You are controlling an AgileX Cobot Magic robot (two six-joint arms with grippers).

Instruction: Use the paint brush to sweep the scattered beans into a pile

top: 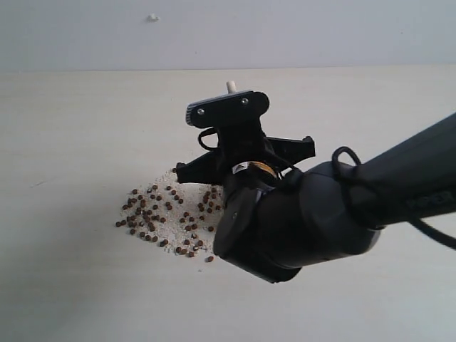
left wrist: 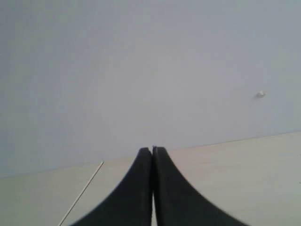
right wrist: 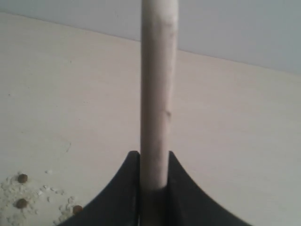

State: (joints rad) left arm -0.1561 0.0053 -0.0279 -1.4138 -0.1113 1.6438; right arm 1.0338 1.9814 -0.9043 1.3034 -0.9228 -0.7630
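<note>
The right gripper (right wrist: 154, 157) has its fingers closed narrow on the pale wooden handle of the paint brush (right wrist: 159, 70), which runs out past the fingertips. The gripper stands at the edge of the beans (top: 165, 217), a loose patch mingled with white crumbs (top: 171, 189) on the table (top: 71, 142). The bristles are hidden behind the gripper, probably near the beans' edge. The left gripper (left wrist: 152, 149) is pressed together on nothing; where it sits from the beans I cannot tell.
</note>
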